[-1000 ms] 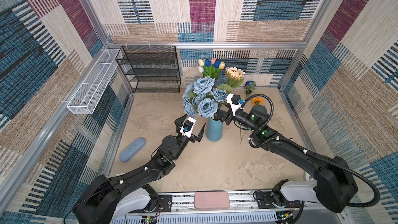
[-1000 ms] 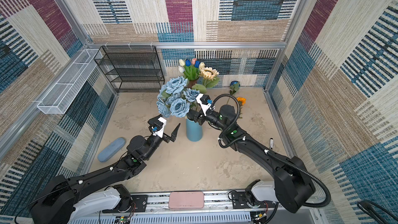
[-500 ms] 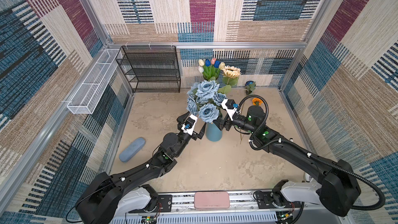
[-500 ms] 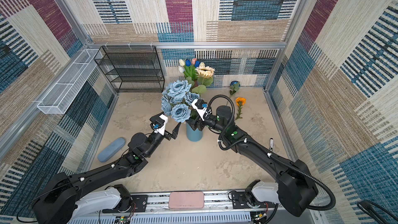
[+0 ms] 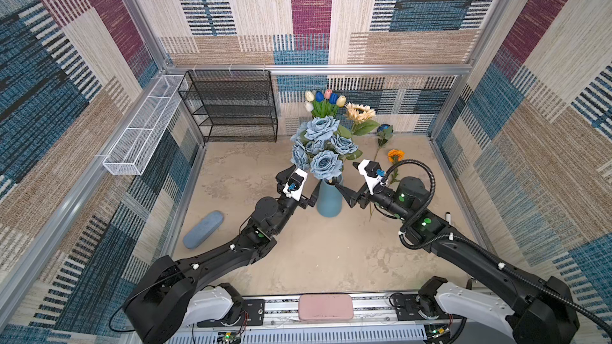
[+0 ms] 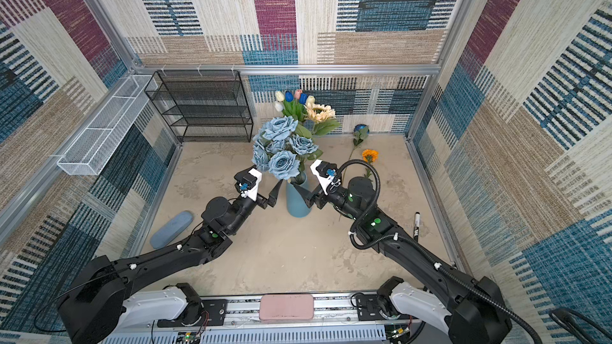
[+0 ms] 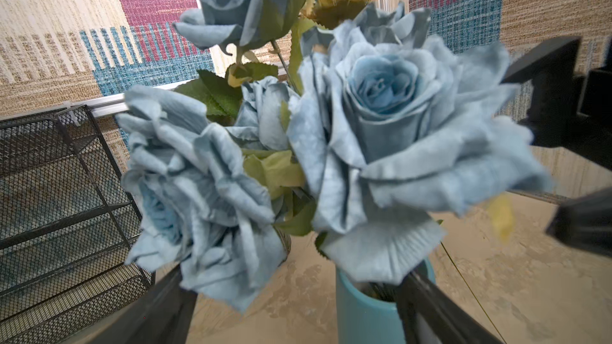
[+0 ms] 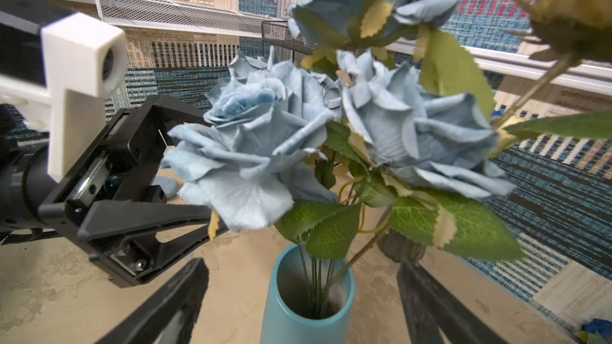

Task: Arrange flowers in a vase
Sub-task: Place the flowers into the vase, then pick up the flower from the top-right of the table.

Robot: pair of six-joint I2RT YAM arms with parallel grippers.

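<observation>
In both top views a teal vase (image 5: 329, 200) stands upright on the sandy counter (image 5: 314, 259), a little below the middle of the frame. The bunch of pale blue roses (image 5: 319, 147) sits in it, with thin stems running down through the mouth and the heads spreading up and left of the rim.

The left pincer (image 5: 304, 178) is just left of the vase neck, wide open and holding nothing. In its wrist view the two dark fingers (image 7: 159, 309) flank the vase mouth, with roses filling the frame above. The right pincer (image 5: 345, 174) is just right of the neck, also spread wide and empty. In the right wrist view its fingers (image 8: 427, 302) stand on either side of the vase without touching it.

Behind the bunch, in the upper middle, the tulips (image 5: 324, 100) and a cream sunflower (image 5: 360, 114) stand upright near the back wall; what holds them is hidden. To their right a dark blue rose (image 5: 384, 129) and an orange flower (image 5: 395, 154) lie on the counter, their stems pointing down toward the right arm.

A black mesh rack (image 5: 231, 107) stands at the upper left of the counter and a white wire basket (image 5: 142, 127) hangs on the left wall. A blue-grey case (image 5: 203, 229) lies at lower left, and a marker (image 6: 416, 223) lies near the right edge.
</observation>
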